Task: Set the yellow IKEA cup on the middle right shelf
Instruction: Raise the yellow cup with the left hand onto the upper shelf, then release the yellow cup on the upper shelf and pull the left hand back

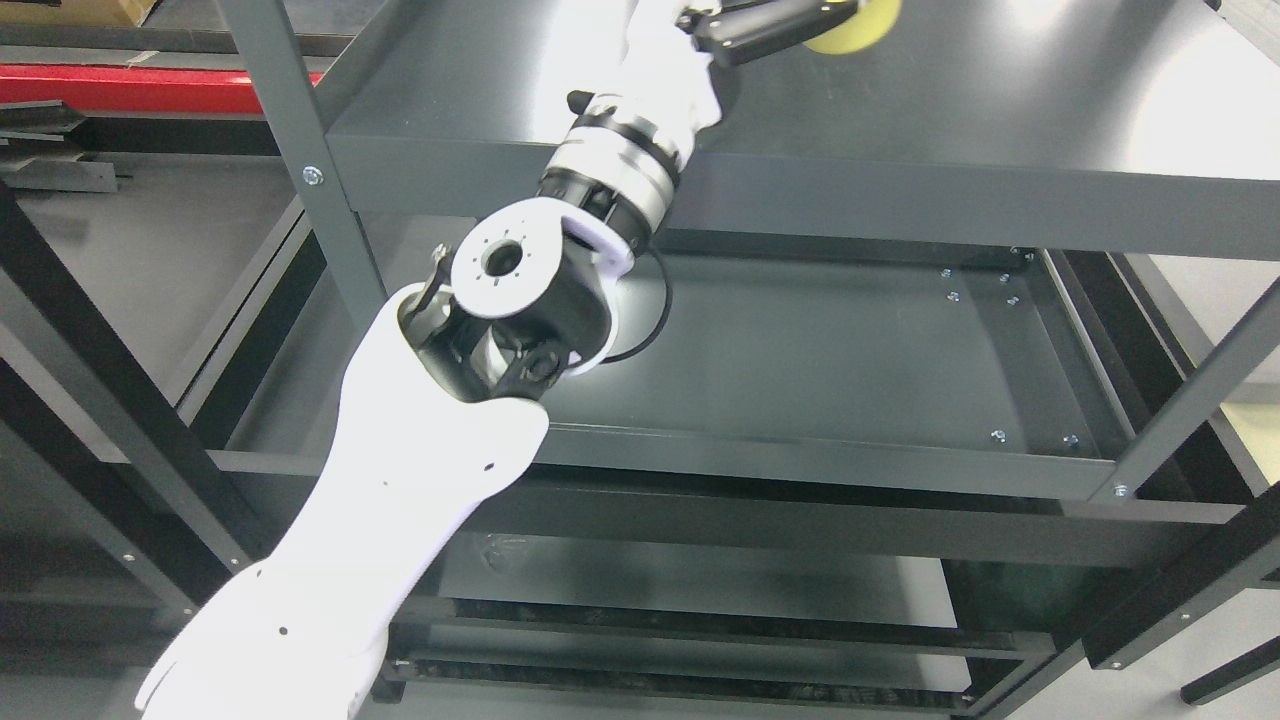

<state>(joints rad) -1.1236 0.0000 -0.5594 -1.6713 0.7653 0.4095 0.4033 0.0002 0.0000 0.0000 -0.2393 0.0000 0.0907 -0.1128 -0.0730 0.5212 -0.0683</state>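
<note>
Left hand [770, 25], dark-fingered and cut off by the top edge of the head view, grasps the yellow cup [855, 28], which hangs just over the upper shelf [1000, 120] near the frame's top; only the cup's lower curve shows, and whether it touches the shelf surface cannot be told.

At far left, a red beam [120, 88] runs along the floor behind the rack, with dark bars beside it. A grey upright post [300, 170] of the shelving unit rises past the left corner of the upper shelf. The white left arm [400, 500] enters from the lower left, crosses the front rail of the middle shelf [820, 350], bends at a black-and-white elbow joint [520, 300] and reaches up past the front edge of the upper shelf, its silver wrist collar lying right against that edge.

To the right of the arm, the middle shelf lies open: a flat dark tray with raised lips at front and right side, small screws dotting its right-hand corners. The overhanging upper shelf covers its back portion. Bright glare spots mark the right of the upper shelf. At far right, another grey post [1200, 400] slants down to the middle shelf's front corner. Lower shelves [700, 590] show beneath.
</note>
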